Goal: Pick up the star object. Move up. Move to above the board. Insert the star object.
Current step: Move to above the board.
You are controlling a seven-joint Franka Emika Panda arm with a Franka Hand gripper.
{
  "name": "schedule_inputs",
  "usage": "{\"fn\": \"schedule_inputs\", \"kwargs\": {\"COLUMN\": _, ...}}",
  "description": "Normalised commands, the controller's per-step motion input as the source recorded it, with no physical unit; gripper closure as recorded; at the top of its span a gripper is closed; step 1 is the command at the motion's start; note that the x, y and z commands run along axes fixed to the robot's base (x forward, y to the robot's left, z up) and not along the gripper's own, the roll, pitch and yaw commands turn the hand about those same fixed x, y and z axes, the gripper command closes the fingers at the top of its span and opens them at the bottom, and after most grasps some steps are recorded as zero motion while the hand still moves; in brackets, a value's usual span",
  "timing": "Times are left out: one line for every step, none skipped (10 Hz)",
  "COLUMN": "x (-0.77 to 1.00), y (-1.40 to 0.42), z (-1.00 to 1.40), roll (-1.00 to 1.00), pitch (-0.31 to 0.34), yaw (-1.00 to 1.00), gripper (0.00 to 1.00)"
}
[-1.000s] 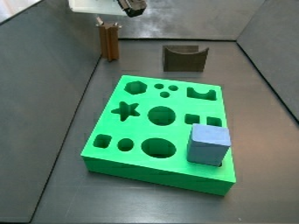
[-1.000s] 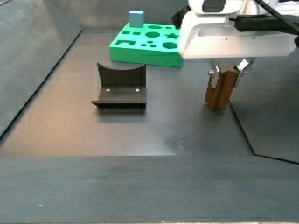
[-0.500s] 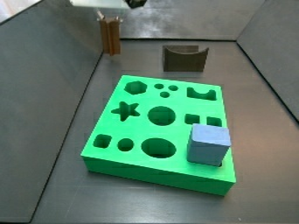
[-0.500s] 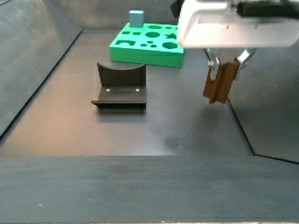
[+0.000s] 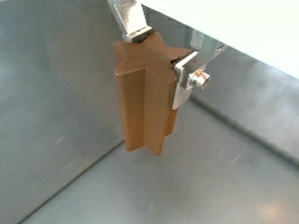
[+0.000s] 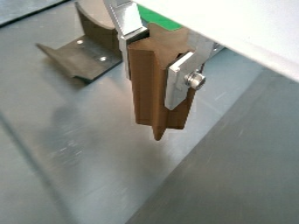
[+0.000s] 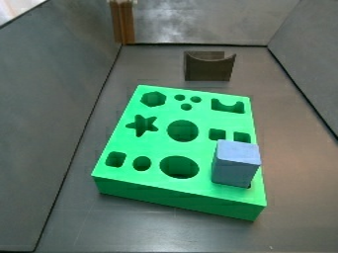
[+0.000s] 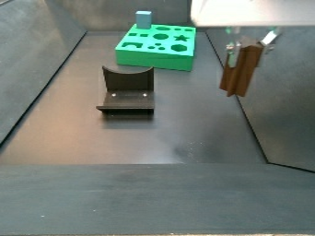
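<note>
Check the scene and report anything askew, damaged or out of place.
One oddity: the blue-grey cube sits on top of the board at one corner rather than down in a hole. Otherwise nothing stands out. The end effector holds the star object upright, clear of the floor; the fixture stands intact.

We see the brown ridged star object [image 8: 241, 70] hanging upright in the gripper [image 8: 245, 43], clear of the floor. The green board [image 7: 180, 140] lies flat, its star hole [image 7: 142, 125] empty.
</note>
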Motion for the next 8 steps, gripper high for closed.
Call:
{"fn": "schedule_inputs", "kwargs": {"x": -0.08, "y": 0.39, "z": 1.00, "roll": 0.18, "pitch": 0.077, "yaw": -0.07, "gripper": 1.00}}
{"fn": "schedule_inputs", "kwargs": {"x": -0.05, "y": 0.25, "z": 0.96, "roll": 0.11, "pitch": 0.076, "yaw": -0.04, "gripper": 1.00}}
{"fn": "schedule_inputs", "kwargs": {"x": -0.04, "y": 0.18, "z": 0.81, "roll": 0.09, "pitch": 0.072, "yaw": -0.02, "gripper": 1.00}}
{"fn": "schedule_inputs", "kwargs": {"x": -0.02, "y": 0.10, "z": 0.61, "roll": 0.06, "pitch": 0.069, "yaw": -0.02, "gripper": 1.00}}
{"fn": "schedule_inputs", "kwargs": {"x": -0.02, "y": 0.08, "z": 0.51, "roll": 0.06, "pitch": 0.065, "yaw": -0.01, "gripper": 1.00}}
{"fn": "schedule_inputs", "kwargs": {"x": -0.02, "y": 0.05, "z": 0.30, "roll": 0.05, "pitch": 0.061, "yaw": -0.01, "gripper": 1.00}}
{"fn": "schedule_inputs", "kwargs": {"x": 0.32, "y": -1.00, "z": 0.31, "roll": -0.20, "pitch": 0.113, "yaw": -0.02, "gripper": 1.00}}
{"fn": "schedule_inputs", "kwargs": {"x": 0.32, "y": -1.00, "z": 0.28, "roll": -0.20, "pitch": 0.111, "yaw": -0.01, "gripper": 1.00}}
